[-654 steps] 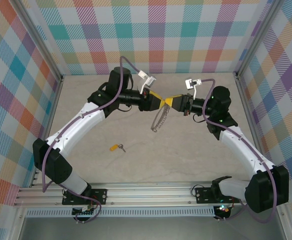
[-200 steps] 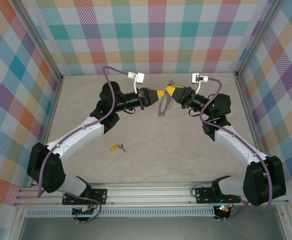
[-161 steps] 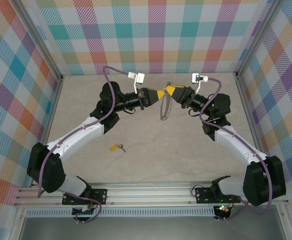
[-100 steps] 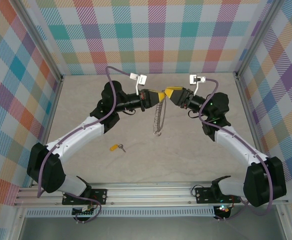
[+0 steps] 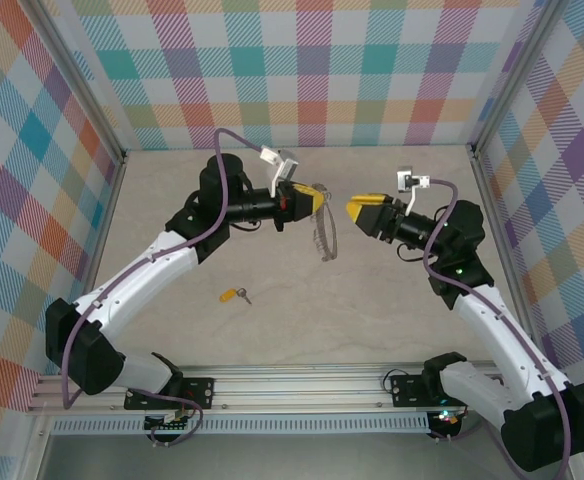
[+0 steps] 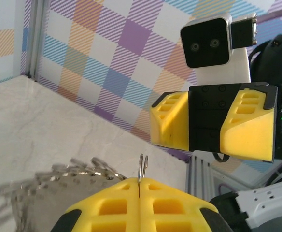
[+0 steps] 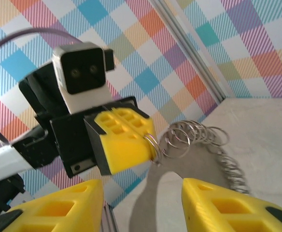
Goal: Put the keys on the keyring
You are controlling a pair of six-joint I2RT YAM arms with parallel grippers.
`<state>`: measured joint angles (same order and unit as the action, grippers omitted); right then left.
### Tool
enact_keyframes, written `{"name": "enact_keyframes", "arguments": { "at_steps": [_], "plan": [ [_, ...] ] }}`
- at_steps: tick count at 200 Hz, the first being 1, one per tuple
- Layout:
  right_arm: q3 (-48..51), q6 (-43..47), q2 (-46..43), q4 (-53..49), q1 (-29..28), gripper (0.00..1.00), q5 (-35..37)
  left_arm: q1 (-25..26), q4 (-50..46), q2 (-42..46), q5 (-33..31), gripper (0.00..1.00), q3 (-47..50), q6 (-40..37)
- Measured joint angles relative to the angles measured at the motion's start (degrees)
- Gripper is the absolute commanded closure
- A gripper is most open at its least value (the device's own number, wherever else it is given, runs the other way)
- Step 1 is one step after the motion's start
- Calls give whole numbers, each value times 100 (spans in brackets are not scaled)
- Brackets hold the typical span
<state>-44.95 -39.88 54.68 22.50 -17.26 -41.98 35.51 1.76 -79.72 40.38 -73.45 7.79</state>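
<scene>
On my overhead feed, the key [image 5: 236,294] lies flat on the table [image 5: 372,310] at the left, by itself and well apart from both arms. Further right and towards the back wall, the left gripper [image 5: 317,200] has its yellow fingers pressed together on a thin wire loop at the top of the keyring [image 5: 324,238], and the chain dangles below it. My left wrist camera confirms the pinch: the two pads [image 6: 126,186] meet with the wire poking up between them, and the coiled chain is a blur off to the left. Just to the right, across a small gap, the right gripper [image 5: 355,210] faces the left one, its fingers spread with nothing between them, touching neither ring nor gripper.
</scene>
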Motion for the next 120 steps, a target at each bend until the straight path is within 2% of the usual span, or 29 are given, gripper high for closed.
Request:
{"name": "enact_keyframes", "arguments": {
  "at_steps": [52, 120],
  "plan": [
    [61, 330, 15, -302, 0, 59, -466, 0, -319, 155, -22, 100, 11, -855],
    [63, 210, 522, 278, 0, 57, -907, 0, -643, 293, 160, 100, 11, -1329]
  ]
}}
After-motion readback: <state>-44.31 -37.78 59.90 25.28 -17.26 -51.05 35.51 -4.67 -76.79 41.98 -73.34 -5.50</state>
